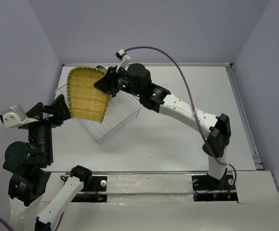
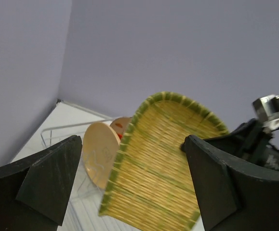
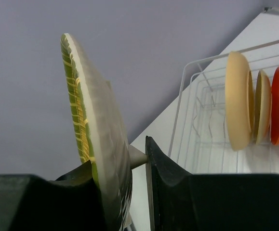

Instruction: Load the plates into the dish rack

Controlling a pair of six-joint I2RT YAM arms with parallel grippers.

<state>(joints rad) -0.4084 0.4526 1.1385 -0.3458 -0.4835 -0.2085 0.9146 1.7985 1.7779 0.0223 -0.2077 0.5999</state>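
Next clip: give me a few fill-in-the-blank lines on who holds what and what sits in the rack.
1. The right tool grips a squarish woven-look plate coloured ___.
2. The left tool holds nothing; its jaws stand ___.
3. In the white wire dish rack, the round cream plate stands on its ___.
Missing words: yellow; open; edge.

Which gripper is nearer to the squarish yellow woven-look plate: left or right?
Right. The right gripper is shut on the edge of the squarish yellow woven-look plate; the left gripper is open beside it, gripping nothing.
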